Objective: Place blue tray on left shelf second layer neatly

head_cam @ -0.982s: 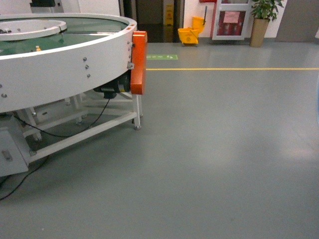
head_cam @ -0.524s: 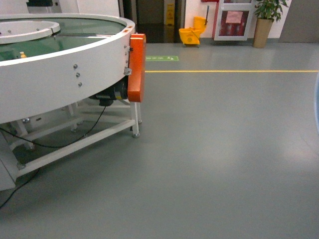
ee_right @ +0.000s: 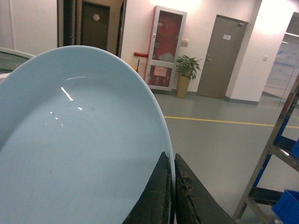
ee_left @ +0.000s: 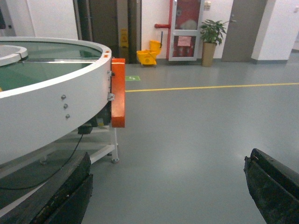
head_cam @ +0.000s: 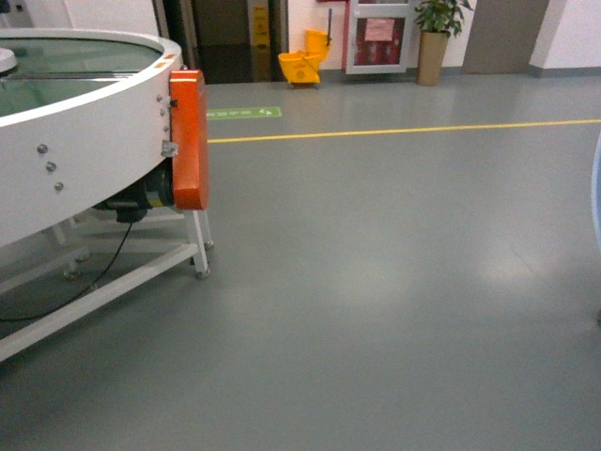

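Between the two dark fingers of the right gripper (ee_right: 172, 196), the raised rim of the blue tray (ee_right: 79, 149) is pinched edge-on, the pale glossy dish filling most of the right wrist view and tilted up so its hollow faces the camera; the jaws are clenched tight on that rim with only the plastic between them. At the far right edge of the head view a thin pale-blue sliver (head_cam: 596, 193) shows, which looks like the same tray's edge. Past the tray, at the right of the wrist view, stand the slanted steel uprights of a shelf rack (ee_right: 273, 154) with a deep-blue crate (ee_right: 288, 205) on a low tier; which tier is the second layer cannot be told from this sliver, and the tray is well apart from it, in the air. The left gripper (ee_left: 168, 191) hangs released, its black fingers (ee_left: 65, 196) spread wide at the two lower corners of its own view with bare grey floor (head_cam: 394, 282) between them. To the left sits a large round white conveyor table (head_cam: 84, 160) with a green top and an orange guard (head_cam: 190, 141) on its side, on a white frame. A yellow line (head_cam: 404, 130) crosses the floor; beyond it are a yellow mop bucket (head_cam: 302, 64), a potted plant (head_cam: 437, 38) and a red cabinet (head_cam: 378, 38)
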You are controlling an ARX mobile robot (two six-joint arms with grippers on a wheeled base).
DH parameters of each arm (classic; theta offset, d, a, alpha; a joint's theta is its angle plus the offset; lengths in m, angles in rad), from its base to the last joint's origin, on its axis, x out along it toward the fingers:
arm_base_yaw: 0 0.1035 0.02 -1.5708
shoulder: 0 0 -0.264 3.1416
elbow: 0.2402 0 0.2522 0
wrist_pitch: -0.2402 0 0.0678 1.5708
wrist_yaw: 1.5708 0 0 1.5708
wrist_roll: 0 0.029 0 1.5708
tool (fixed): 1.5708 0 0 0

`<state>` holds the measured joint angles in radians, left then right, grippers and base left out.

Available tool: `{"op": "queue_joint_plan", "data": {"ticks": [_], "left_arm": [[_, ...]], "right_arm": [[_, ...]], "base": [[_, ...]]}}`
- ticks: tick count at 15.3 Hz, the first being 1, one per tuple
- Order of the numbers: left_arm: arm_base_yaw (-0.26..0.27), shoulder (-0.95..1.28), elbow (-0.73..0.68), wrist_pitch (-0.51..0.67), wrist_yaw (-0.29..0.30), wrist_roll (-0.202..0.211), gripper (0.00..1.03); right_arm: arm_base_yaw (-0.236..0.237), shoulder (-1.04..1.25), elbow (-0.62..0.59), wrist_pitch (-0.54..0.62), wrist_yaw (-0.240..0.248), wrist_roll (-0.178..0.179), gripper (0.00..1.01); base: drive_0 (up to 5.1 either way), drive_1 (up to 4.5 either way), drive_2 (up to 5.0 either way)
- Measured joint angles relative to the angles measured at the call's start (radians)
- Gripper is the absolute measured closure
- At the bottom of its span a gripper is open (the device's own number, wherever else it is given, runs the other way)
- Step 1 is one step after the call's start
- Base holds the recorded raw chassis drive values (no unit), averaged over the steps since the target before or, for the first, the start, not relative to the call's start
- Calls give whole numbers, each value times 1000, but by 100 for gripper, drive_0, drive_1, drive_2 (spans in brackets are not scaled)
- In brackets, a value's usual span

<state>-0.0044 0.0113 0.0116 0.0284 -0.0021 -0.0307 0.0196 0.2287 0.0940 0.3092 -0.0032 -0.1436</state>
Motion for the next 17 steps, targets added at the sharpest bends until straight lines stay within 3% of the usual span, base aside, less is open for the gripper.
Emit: {"op": "queue_joint_plan", "data": {"ticks": [17], "left_arm": [[0, 0, 0, -2, 0, 0, 5]], "right_arm": [[0, 0, 0, 1, 0, 0, 99]], "base": [[-162, -162, -162]]}}
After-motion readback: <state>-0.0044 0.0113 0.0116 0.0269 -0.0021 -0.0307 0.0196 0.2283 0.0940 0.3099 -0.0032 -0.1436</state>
